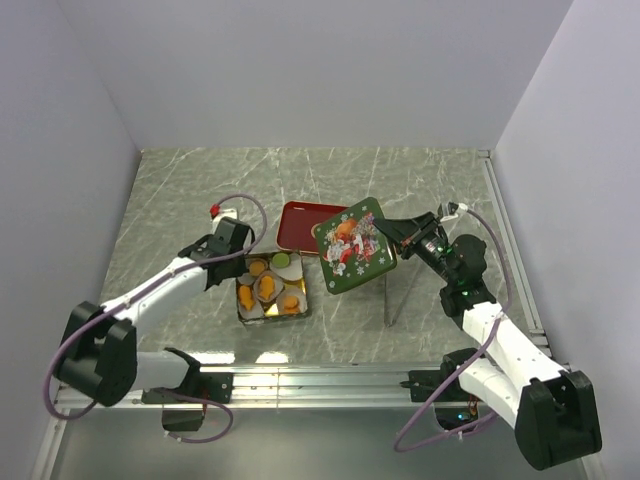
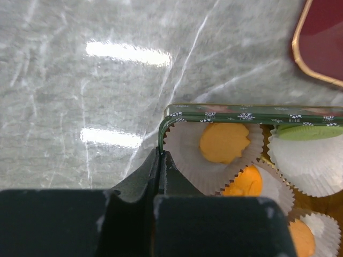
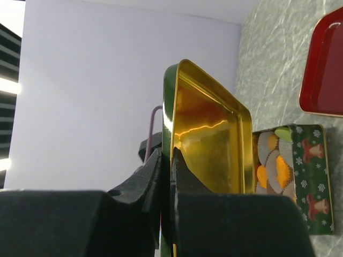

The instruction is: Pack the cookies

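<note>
An open green tin (image 1: 243,312) holds the cookies (image 1: 268,287): orange rounds and a green one (image 1: 283,259) in white paper cups. My left gripper (image 1: 241,266) is shut on the tin's wall at its far left corner. In the left wrist view it (image 2: 161,155) pinches the rim (image 2: 225,113) beside an orange cookie (image 2: 224,142). My right gripper (image 1: 390,233) is shut on the right edge of the green Christmas lid (image 1: 352,245) and holds it tilted above the table, right of the tin. In the right wrist view it (image 3: 170,152) clamps the lid's wall; the gold inside (image 3: 209,139) faces the tin (image 3: 316,182).
A red tray (image 1: 300,222) lies on the marble table behind the tin, partly under the lid; it also shows in the right wrist view (image 3: 324,69) and the left wrist view (image 2: 321,43). White walls close in the sides and back.
</note>
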You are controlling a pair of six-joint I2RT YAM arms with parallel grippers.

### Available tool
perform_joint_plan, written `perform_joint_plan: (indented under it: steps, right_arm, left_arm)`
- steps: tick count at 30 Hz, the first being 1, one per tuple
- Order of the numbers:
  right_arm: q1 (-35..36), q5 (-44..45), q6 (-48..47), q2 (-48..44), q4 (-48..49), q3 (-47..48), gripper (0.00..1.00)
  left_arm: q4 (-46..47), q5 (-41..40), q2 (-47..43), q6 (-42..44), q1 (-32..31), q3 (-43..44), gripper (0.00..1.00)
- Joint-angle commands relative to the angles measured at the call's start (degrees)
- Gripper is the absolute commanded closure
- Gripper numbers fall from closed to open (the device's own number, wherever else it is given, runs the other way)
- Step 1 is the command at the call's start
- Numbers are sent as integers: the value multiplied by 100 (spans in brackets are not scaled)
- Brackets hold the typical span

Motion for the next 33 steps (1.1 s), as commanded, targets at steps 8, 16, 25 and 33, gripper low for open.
perform_joint_plan:
  steps: [8, 16, 25, 33]
  right_arm:
    - [39, 195, 25, -360, 169, 5, 100]
    - [48, 265, 7, -483, 116, -65, 100]
    - [48, 134, -98, -123, 239, 215, 100]
    - [109, -42, -19, 527, 722, 462, 100]
  left_arm:
    - [-286, 467, 1173, 147, 1, 795, 100]
    - [-1041, -77, 2139, -397, 18, 1805, 100]
    - [-1183, 159, 2755, -828, 361, 2412, 100]
    - [-798, 826, 2773, -1013, 458, 2325, 98]
